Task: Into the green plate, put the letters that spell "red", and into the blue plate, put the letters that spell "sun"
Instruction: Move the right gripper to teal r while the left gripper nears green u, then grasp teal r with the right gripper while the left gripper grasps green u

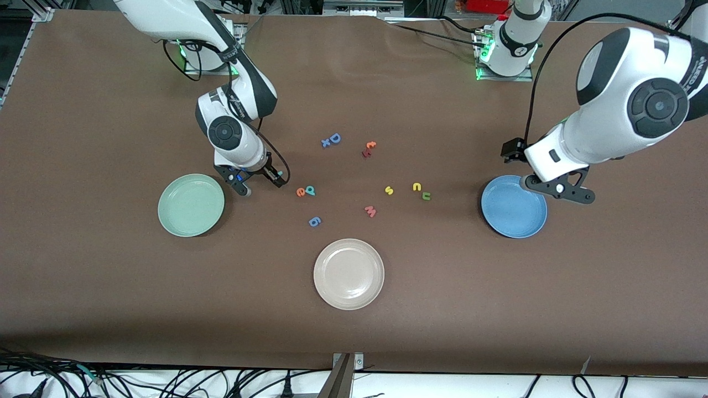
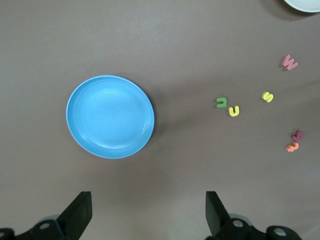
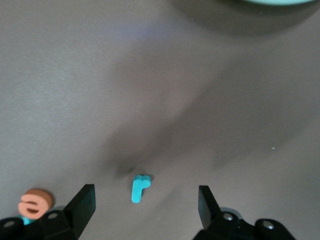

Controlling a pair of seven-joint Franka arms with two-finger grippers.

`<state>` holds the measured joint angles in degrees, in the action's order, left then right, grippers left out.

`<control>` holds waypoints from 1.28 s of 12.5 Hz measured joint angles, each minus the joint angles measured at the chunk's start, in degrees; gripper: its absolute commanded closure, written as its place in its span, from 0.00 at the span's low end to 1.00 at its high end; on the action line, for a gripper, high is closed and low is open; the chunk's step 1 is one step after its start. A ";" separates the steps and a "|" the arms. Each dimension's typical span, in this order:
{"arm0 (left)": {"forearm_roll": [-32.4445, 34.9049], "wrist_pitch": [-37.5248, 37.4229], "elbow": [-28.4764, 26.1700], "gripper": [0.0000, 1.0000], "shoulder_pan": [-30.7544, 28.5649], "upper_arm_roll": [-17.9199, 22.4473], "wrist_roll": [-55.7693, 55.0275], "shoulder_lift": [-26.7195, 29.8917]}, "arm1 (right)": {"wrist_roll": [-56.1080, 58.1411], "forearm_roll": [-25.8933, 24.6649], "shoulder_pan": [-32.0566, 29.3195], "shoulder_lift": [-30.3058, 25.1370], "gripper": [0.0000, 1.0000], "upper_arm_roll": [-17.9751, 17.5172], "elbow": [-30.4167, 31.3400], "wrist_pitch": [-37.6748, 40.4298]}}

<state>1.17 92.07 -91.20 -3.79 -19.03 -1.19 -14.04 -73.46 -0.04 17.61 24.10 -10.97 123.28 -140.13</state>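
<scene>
The right gripper (image 3: pixel 142 210) hangs low over the tabletop (image 1: pixel 110 309) beside the green plate (image 1: pixel 191 205), fingers spread wide and empty around the teal "r" (image 3: pixel 140 187), with the orange "e" (image 1: pixel 301 192) and teal "d" (image 1: pixel 311 190) close by. The left gripper (image 2: pixel 150 215) moves wide open and empty above the blue plate (image 1: pixel 514 206). The thin "r" lies flat, so closing fingers might slide over it or push it away.

A big brown table (image 1: pixel 110 287) fills almost the whole front view. Its top is smooth, with a small bump near the bottom edge. Black cables (image 1: pixel 83 381) lie in a tangle on a white strip along the bottom edge. Small green lights (image 1: pixel 480 71) glow by the top edge.
</scene>
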 measured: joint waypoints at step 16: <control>-4.61 24.70 -8.34 0.01 9.91 -0.53 -56.30 -16.82 | -3.79 0.00 -0.05 2.35 0.58 -1.97 0.50 -3.43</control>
<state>-3.43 116.77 -99.54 6.12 -19.56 -57.48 -30.86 -77.25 -0.04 17.56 26.45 -12.94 123.77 -143.55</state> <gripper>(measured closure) 0.000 0.581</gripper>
